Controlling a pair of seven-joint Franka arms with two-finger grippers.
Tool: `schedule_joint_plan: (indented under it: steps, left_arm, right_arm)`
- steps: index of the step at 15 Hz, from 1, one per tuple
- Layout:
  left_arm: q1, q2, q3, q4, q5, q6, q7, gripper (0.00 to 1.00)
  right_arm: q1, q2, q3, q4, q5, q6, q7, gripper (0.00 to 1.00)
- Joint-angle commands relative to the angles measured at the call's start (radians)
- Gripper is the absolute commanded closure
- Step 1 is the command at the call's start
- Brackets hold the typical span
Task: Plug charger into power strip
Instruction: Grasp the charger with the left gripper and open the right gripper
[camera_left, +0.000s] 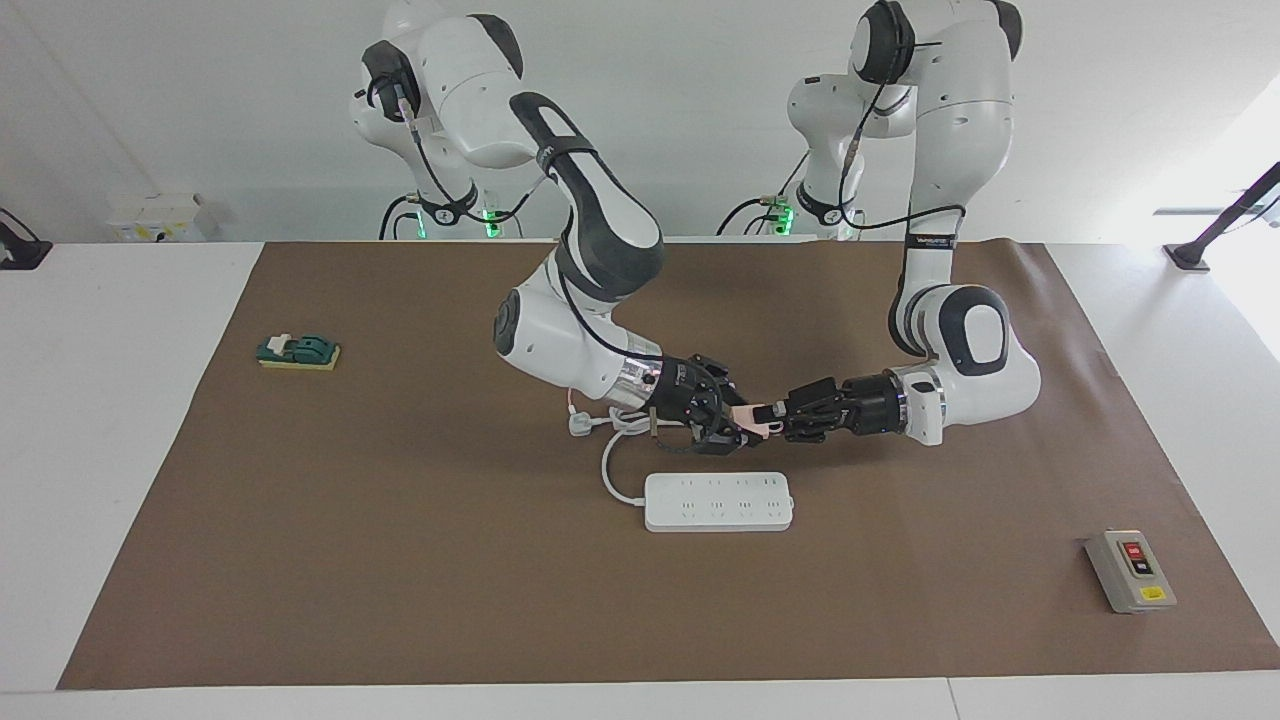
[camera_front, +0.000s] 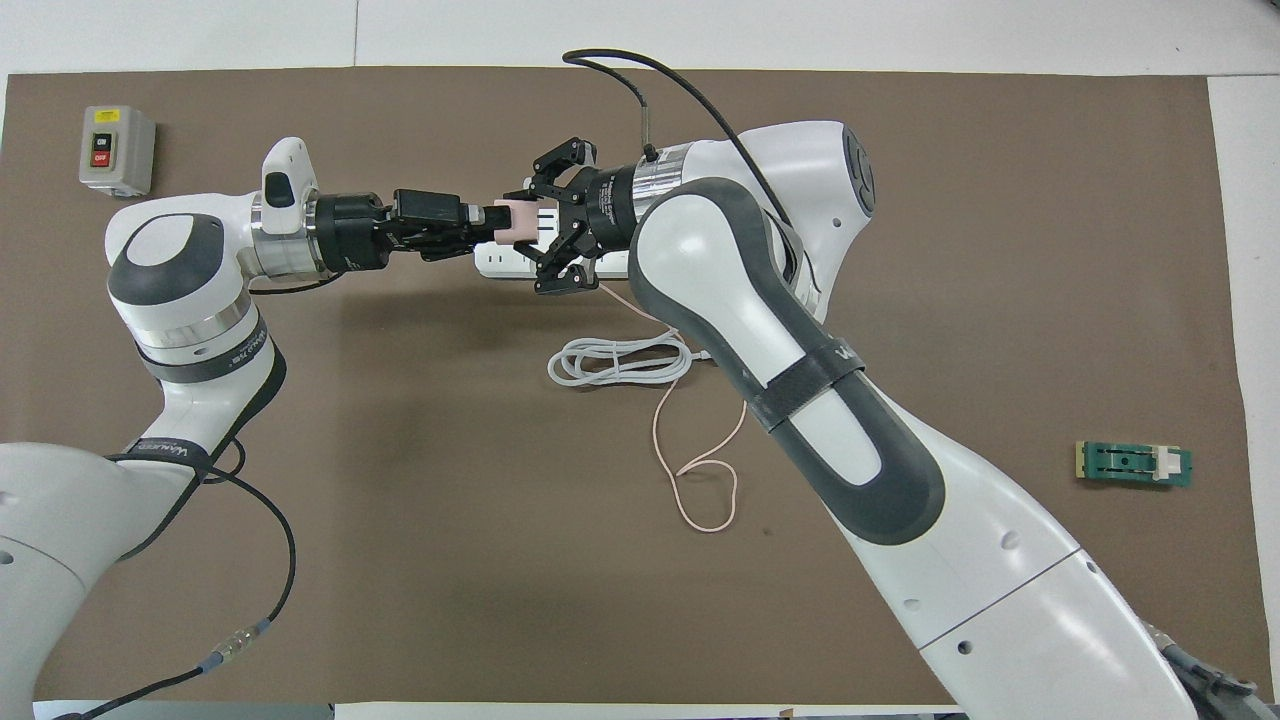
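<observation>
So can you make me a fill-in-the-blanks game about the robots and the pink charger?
1. Both arms hold the pink ____ up in the air between them.
2. The power strip lies flat on the ____ mat.
3. The grey button box has a red and a ____ button.
4. The charger's thin cable is ____ in colour.

Missing words: charger; brown; black; pink

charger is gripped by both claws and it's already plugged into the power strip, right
Not plugged in. The facing view shows the charger held up in the air between the left claw and the right claw, both shut on it, above the mat and clear of the power strip, which lies flat with nothing in its sockets.
</observation>
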Motion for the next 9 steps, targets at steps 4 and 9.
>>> schedule_joint_plan:
  steps: [4,9]
  left_arm:
    - [0.011,-0.026,0.014,0.117,0.211,0.009,-0.163,1.0]
    - [0.12,-0.076,0.015,0.161,0.528,-0.091,-0.327,1.0]
  right_arm:
    - [0.001,0.014,-0.001,0.026,0.023,-0.004,0.025,1.0]
    - [-0.01,0.004,-0.005,0.025,0.017,-0.022,0.027,0.0]
